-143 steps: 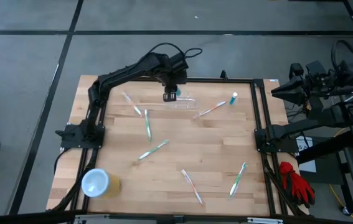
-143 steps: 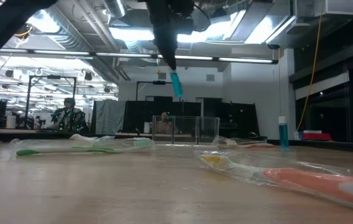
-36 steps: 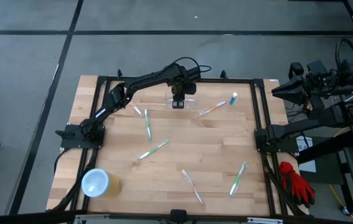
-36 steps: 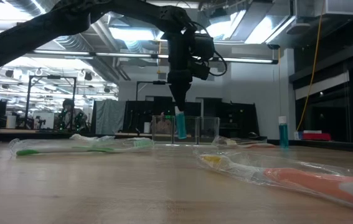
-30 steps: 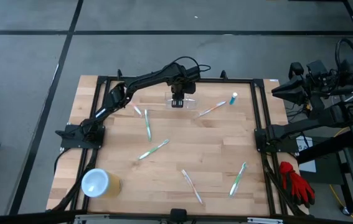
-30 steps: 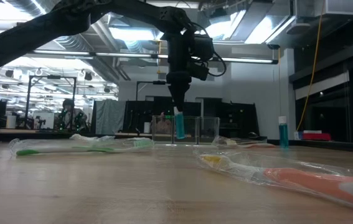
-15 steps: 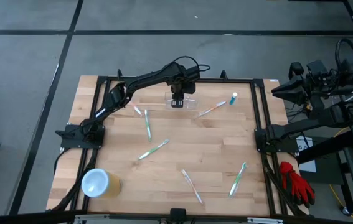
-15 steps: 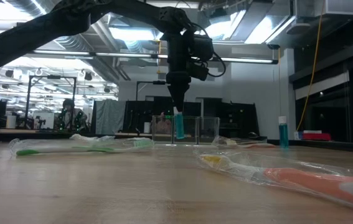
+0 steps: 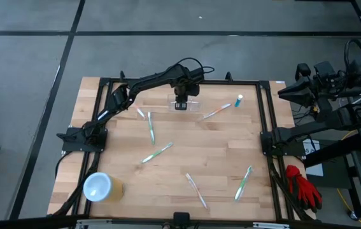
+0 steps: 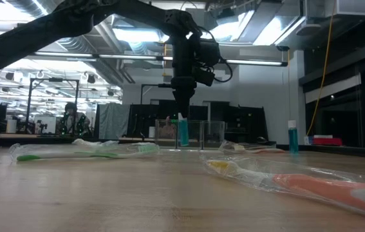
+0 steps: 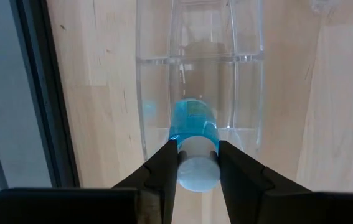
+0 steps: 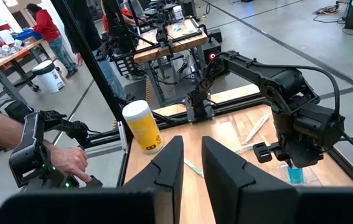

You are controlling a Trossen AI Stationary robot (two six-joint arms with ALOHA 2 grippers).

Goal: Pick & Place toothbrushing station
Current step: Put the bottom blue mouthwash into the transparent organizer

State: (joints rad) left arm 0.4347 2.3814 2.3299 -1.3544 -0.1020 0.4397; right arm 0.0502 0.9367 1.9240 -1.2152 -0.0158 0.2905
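Observation:
The clear plastic holder [image 9: 191, 104] stands on the table near its far edge; it also shows in the low view [image 10: 203, 134] and the left wrist view [image 11: 201, 68]. My left gripper [image 11: 198, 158] is right above the holder's left end, shut on a small blue bottle [image 11: 195, 127] with a white cap. My right gripper [image 12: 192, 163] is parked off the table's right side, slightly open and empty. My left gripper pinches the blue bottle between its two fingers at the upper end, beside the white cap [image 11: 198, 174]. The fingers come from above and point down. The bottle hangs upright below them [image 10: 182, 132], its lower part inside one of the holder's compartments.
A second blue bottle [image 9: 239, 100] stands at the far right. Several wrapped toothbrushes lie across the table, one just right of the holder [image 9: 215, 113]. A yellow cup [image 9: 99, 187] stands at the near left corner. People show in the room beyond.
My left gripper has moved down over the holder, still shut on the blue bottle. The bottle, a little tilted before, now hangs upright in the holder.

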